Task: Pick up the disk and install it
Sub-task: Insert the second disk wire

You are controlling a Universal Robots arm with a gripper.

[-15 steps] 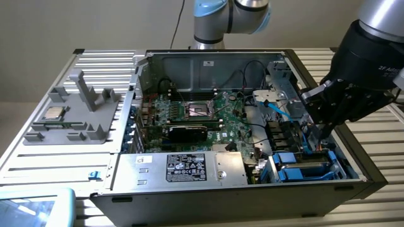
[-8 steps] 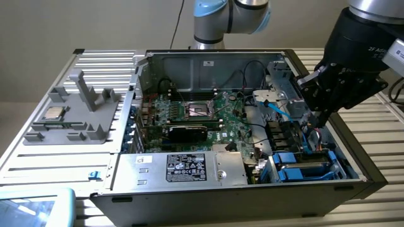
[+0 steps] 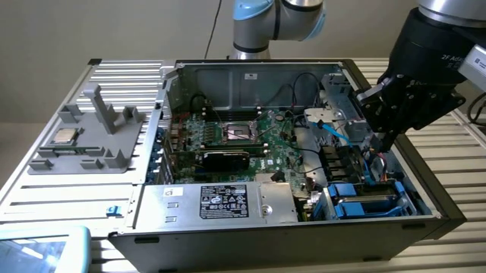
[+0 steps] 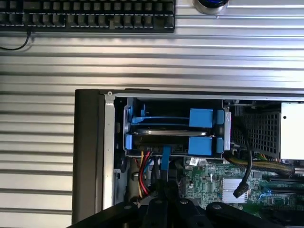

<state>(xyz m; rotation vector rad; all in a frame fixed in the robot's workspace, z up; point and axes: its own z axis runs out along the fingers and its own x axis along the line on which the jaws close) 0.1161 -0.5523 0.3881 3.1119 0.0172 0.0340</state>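
Note:
The disk (image 3: 363, 200) lies in the drive bay at the near corner of the open computer case (image 3: 425, 170), on the exterior view's right, its blue plastic frame around a silver top. In the wrist view the disk (image 4: 166, 132) is seen edge-on, a dark slab between blue clips in the bay. My gripper (image 3: 384, 143) hangs above the case a little behind the bay, fingers pointing down. The wrist view shows the black fingertips (image 4: 167, 192) pressed together with nothing between them, over the cables beside the bay.
A silver power supply (image 3: 220, 202) with a black label fills the case's near side; the motherboard (image 3: 243, 136) lies behind it. Red, yellow and blue cables (image 4: 145, 173) run beside the bay. A grey fixture with a processor chip (image 3: 65, 135) stands left of the case. A keyboard (image 4: 85, 14) lies on the slatted table.

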